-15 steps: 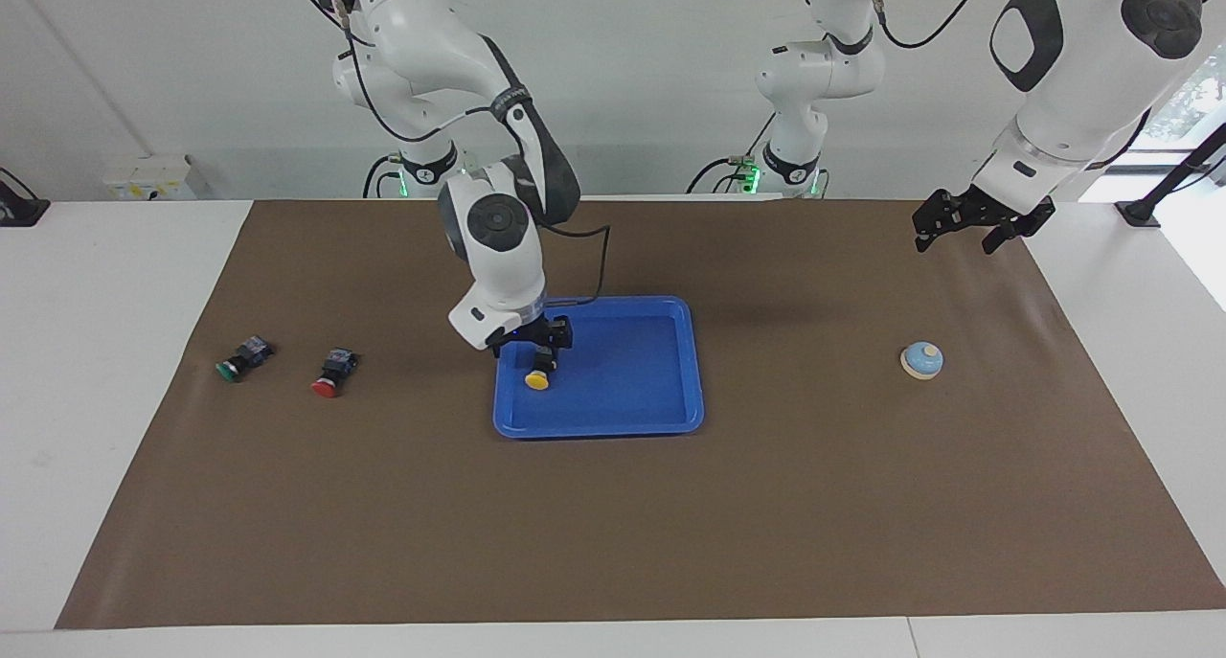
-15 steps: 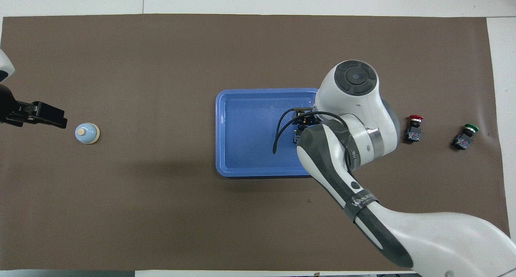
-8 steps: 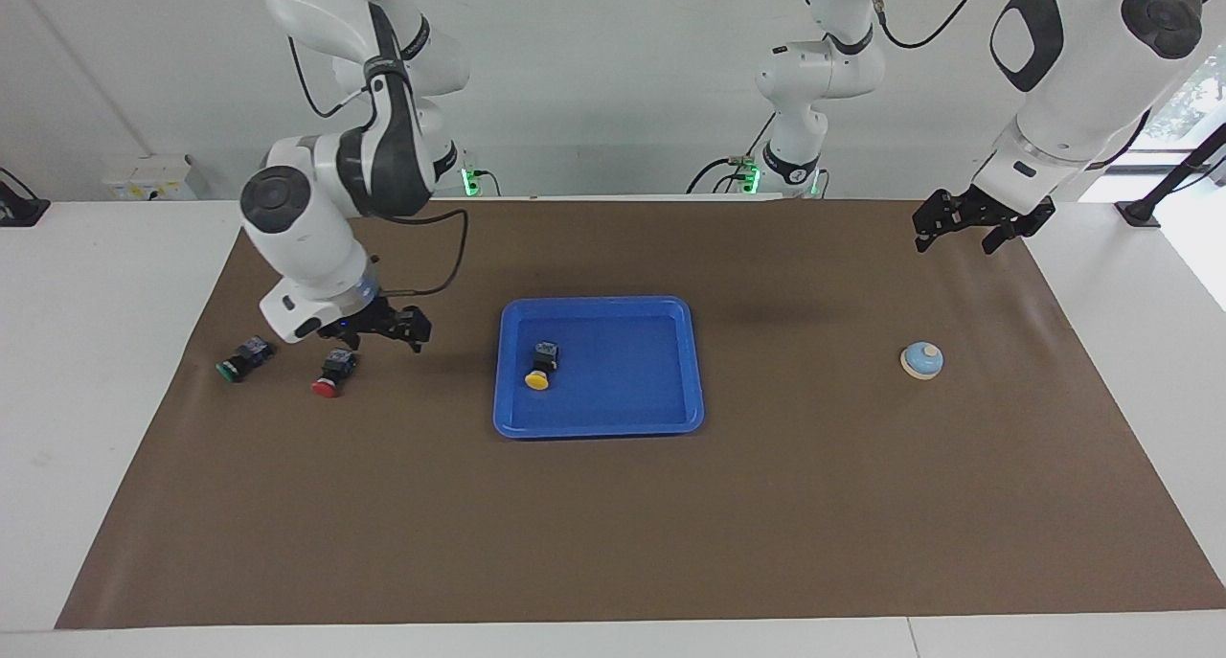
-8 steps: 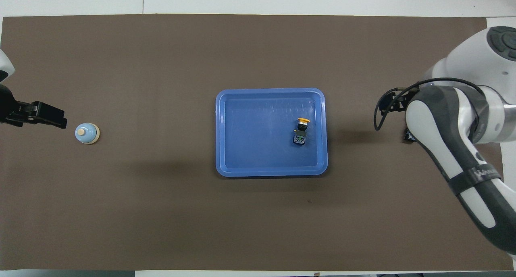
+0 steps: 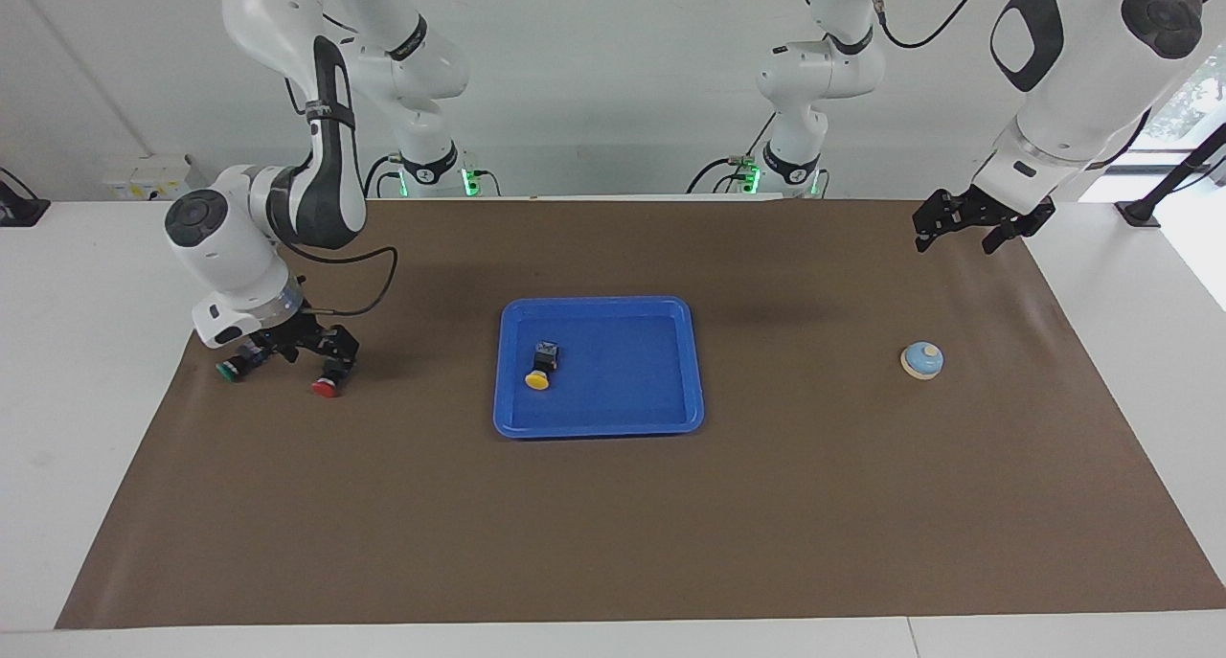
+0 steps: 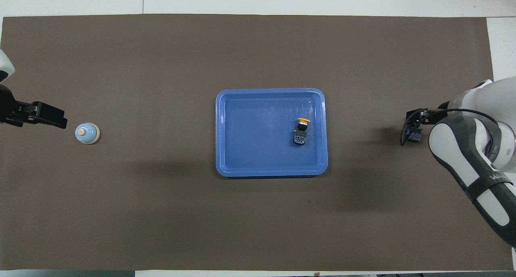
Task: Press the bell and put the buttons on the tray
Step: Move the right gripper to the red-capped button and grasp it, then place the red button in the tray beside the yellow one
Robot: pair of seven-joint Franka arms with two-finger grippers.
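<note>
The blue tray lies mid-table with the yellow button on its side in it. Toward the right arm's end of the mat lie the red button and the green button. My right gripper stands open, low over the red button's black body, between the two buttons. I cannot tell whether it touches. In the overhead view the arm hides the green button. The blue bell sits toward the left arm's end. My left gripper waits open in the air beside it.
A brown mat covers most of the white table. The right arm's cable loops beside its wrist.
The right gripper left the yellow button lying in the tray, swung to the right arm's end of the mat and came over the red button. The left arm has not moved.
</note>
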